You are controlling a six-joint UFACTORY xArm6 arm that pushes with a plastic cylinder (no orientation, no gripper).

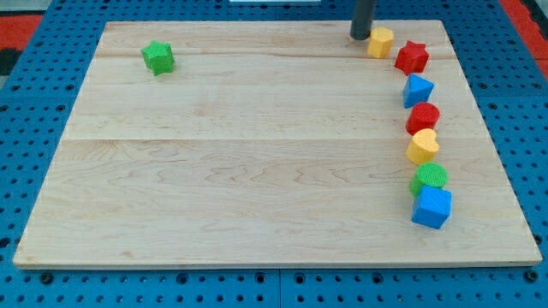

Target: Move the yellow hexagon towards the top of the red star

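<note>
Camera view, nearest first: blue cube at the view's bottom right, a green round block touching it at 12 o'clock, then a yellow heart, a red round block, and a blue block of unclear shape, maybe a wedge. These run up the right side of the desk in a curved line, each touching or just beside its neighbour. Farther back sits the red star, and at its 10 o'clock, just beside it, the yellow hexagon. Farthest left, well apart from everything, a green star.

No pincer on this rig, so nothing open, closed or held; the arm ends in a dark rod. My tip stands at the hexagon's 9 o'clock, touching or nearly touching its left face.

Progress, as a judgement: mostly done. The hexagon is already near the desk's far edge and close to the star's upper left. What is left looks like a short push toward 3 o'clock so the hexagon ends at the star's 12 o'clock. The tip seems on the right side for that. Room is tight by the far edge.

Count: two yellow, two red, two blue, two green; eight blocks, one rod.
</note>
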